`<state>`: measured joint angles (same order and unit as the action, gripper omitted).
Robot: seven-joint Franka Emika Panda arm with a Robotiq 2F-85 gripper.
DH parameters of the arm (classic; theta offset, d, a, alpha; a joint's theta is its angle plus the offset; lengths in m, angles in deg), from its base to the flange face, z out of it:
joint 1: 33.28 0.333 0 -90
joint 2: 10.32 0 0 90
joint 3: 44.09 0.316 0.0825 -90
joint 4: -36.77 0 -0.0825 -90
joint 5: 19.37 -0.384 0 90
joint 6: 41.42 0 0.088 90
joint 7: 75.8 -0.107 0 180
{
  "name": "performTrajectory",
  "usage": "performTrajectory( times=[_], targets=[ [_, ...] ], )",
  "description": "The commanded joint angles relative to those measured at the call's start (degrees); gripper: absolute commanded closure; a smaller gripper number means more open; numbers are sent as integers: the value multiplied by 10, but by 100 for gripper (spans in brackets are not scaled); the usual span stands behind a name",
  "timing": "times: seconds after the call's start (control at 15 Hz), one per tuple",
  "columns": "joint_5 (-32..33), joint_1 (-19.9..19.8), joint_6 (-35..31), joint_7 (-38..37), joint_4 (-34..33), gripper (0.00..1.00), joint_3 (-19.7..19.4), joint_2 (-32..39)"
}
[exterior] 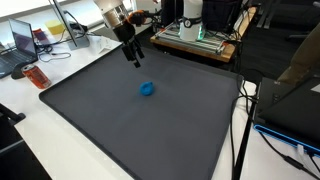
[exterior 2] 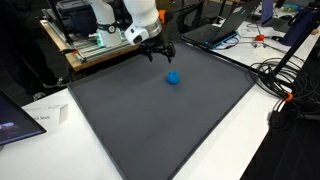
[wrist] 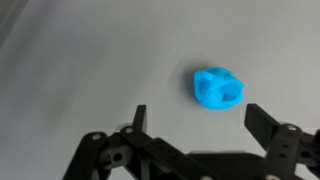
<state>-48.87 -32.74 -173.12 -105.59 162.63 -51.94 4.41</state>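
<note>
Gripper (wrist: 196,114) fingers fill the bottom of the wrist view, jaws apart, nothing between them. Blue lump (wrist: 217,88) sits just past the fingertips on the dark grey mat (wrist: 80,60), closer to the finger at the picture's right side, not touching either finger. Lump is crumpled and irregular; material can't be told.

In both exterior views the gripper (exterior: 135,57) (exterior 2: 160,50) hangs above the mat (exterior: 120,125) (exterior 2: 160,130), near the counter's far edge, fingers pointing down, clear of the surface. Blue lump (exterior: 147,88) (exterior 2: 173,77) lies flat on the mat, near the gripper but apart from it, a bit further in from that far edge toward the middle. It is the only item on the mat.

White counter (exterior: 45,135) shows around the mat. In an exterior view, an open laptop (exterior: 22,40) and a red-orange item (exterior: 37,77) sit by one far corner, and a metal-framed machine (exterior: 195,35) stands behind the far edge. In an exterior view, black cables (exterior 2: 285,80) trail past a side edge and a folded paper (exterior 2: 45,118) lies near another side edge.
</note>
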Motion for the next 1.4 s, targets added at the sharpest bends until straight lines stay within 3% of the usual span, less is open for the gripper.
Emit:
performTrajectory(
  times=[0.0,0.27,0.87,1.13,1.33],
  targets=[
    [123,17,-35,-31,16,0,2,-29],
    [219,31,-41,-37,4,0,14,-40],
    [302,54,-21,-35,-12,0,65,-75],
    [359,63,-17,-34,-29,0,78,-61],
    [418,71,27,-15,-65,0,82,-35]
  ],
)
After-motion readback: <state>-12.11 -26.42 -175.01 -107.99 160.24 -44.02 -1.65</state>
